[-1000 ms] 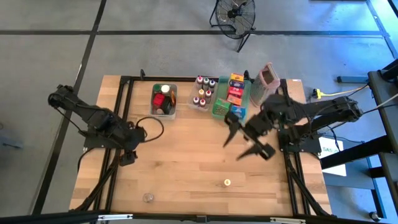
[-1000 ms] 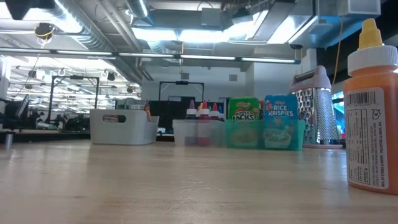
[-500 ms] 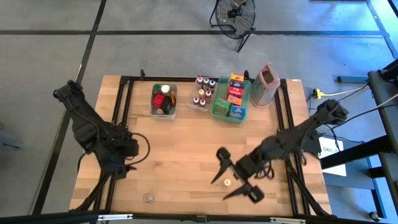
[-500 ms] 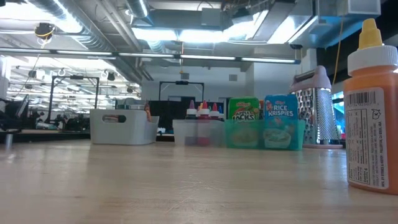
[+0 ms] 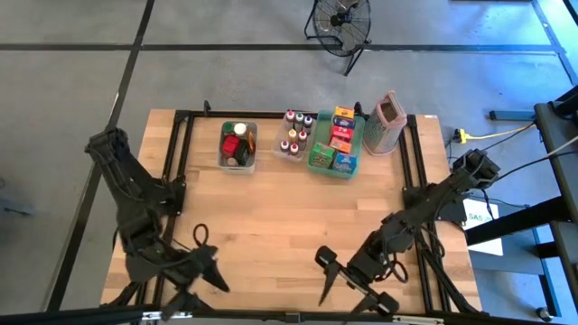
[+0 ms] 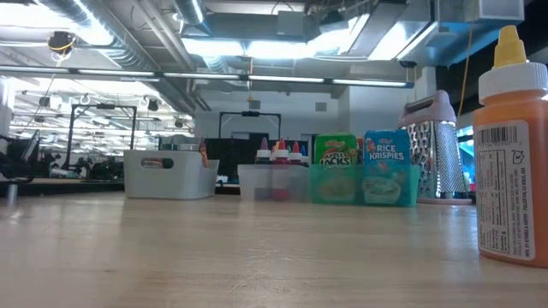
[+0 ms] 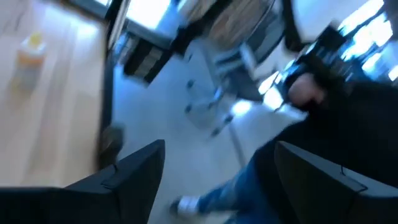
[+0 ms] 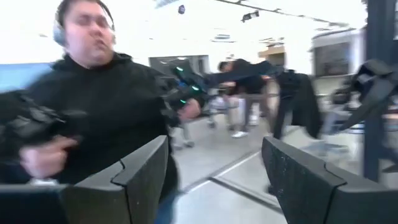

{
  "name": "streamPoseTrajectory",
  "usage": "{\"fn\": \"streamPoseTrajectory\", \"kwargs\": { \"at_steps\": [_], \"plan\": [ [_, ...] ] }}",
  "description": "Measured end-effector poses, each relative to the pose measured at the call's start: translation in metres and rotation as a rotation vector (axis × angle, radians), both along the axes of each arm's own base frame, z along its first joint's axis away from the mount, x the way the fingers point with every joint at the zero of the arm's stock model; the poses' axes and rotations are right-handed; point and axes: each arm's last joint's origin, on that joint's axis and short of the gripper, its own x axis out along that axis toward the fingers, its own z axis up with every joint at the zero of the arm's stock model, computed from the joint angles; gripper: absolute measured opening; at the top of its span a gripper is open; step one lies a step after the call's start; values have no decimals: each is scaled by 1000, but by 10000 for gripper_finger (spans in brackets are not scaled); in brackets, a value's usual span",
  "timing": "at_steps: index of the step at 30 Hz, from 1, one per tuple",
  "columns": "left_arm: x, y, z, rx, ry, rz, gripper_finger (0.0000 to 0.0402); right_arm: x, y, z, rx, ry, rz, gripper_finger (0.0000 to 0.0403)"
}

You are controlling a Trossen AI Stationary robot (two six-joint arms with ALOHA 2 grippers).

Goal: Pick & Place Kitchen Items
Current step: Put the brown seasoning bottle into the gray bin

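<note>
Dark left pincer (image 5: 206, 268) and right pincer (image 5: 350, 291) gape, empty.

The table (image 5: 271, 217) is light wood with a black frame. Near its far edge stands a green tray (image 5: 335, 144) that holds red, orange, green and blue food boxes (image 5: 340, 135). The small bottles (image 5: 295, 133) beside it have pink and dark caps. At the tray's other side stands a pinkish grater (image 5: 386, 122). An orange bottle (image 6: 512, 162) has a white cap and a yellow tip. Both arms are black.
</note>
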Motion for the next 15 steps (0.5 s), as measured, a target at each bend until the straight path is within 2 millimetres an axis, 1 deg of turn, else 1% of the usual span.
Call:
{"fn": "streamPoseTrajectory", "kwargs": {
  "at_steps": [2, 4, 8, 11, 15],
  "plan": [
    [11, -8, -2, -33, -46, 22, 297, -3, 2, 1, 21, 24, 67, 264],
    [22, -15, -8, -23, -84, 63, 296, -8, 8, 0, 17, 38, 118, 264],
    [43, -32, -32, 27, -98, 117, 296, -18, 20, -1, -6, 16, 170, 264],
    [54, -41, -53, 36, -36, 129, 296, -24, 25, -1, -4, 21, 192, 264],
    [55, -45, -74, 31, 111, 149, 296, -30, 33, -2, 9, 73, 228, 264]
  ]
}}
